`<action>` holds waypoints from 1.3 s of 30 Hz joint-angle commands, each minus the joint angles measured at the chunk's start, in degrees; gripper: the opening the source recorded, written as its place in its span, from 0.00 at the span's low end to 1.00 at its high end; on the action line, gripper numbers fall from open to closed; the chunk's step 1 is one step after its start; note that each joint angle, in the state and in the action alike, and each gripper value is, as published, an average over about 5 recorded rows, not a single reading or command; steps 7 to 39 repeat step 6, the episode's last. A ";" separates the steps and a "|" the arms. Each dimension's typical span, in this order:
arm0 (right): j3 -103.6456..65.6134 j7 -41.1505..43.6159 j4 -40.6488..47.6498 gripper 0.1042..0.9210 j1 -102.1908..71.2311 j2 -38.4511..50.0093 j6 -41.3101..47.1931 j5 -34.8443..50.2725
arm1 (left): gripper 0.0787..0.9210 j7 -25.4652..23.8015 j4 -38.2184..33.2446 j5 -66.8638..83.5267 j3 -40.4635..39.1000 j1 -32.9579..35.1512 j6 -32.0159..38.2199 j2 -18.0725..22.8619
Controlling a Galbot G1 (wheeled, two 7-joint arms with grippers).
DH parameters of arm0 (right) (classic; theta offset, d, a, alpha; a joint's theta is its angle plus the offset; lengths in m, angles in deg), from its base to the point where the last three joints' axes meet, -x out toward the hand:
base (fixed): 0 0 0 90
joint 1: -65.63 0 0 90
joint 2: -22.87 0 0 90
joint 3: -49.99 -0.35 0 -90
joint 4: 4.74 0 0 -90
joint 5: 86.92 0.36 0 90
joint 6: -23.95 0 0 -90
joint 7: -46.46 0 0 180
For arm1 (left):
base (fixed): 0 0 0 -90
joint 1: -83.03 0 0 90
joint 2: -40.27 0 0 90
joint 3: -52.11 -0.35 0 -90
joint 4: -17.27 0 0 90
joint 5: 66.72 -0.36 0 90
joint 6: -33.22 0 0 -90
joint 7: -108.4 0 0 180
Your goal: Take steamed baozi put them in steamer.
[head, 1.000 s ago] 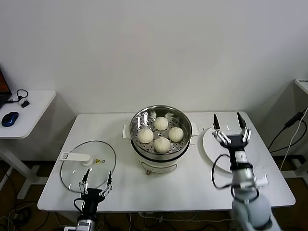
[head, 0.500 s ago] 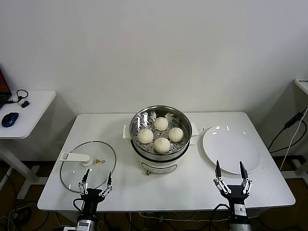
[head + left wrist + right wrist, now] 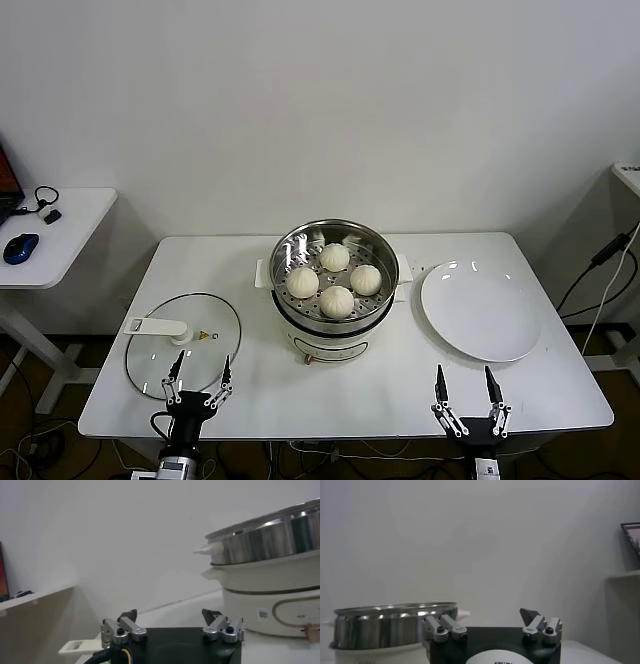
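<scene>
Several off-white pleated baozi (image 3: 336,300) lie on the perforated tray inside the shiny steel steamer (image 3: 384,252) at the table's middle. My left gripper (image 3: 203,366) stands open at the table's front edge, just before the glass lid, holding nothing. My right gripper (image 3: 463,380) also stands open and empty at the front edge, nearer than the white plate. From the left wrist view the steamer (image 3: 270,540) rises beyond the open left gripper (image 3: 170,614). The right wrist view has the steamer (image 3: 390,625) off to one side of the open right gripper (image 3: 485,615).
A flat glass lid (image 3: 150,365) with a white handle lies at the table's front left. A round white plate (image 3: 480,312) sits right of the steamer with nothing on it. A side table (image 3: 60,230) with a blue mouse stands far left.
My right gripper has come down from over the white plate to the table's front edge, staying open. The left gripper and the baozi have not moved.
</scene>
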 commanded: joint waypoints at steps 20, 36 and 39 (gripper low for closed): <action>1.06 0.03 0.81 0.88 -1.22 -0.09 -1.65 -0.46 | 0.88 -0.06 -0.13 0.02 -0.02 0.16 0.00 1.76; 1.06 0.03 0.81 0.88 -1.22 -0.09 -1.65 -0.46 | 0.88 -0.06 -0.13 0.02 -0.02 0.16 0.00 1.76; 1.06 0.03 0.81 0.88 -1.22 -0.09 -1.65 -0.46 | 0.88 -0.06 -0.13 0.02 -0.02 0.16 0.00 1.76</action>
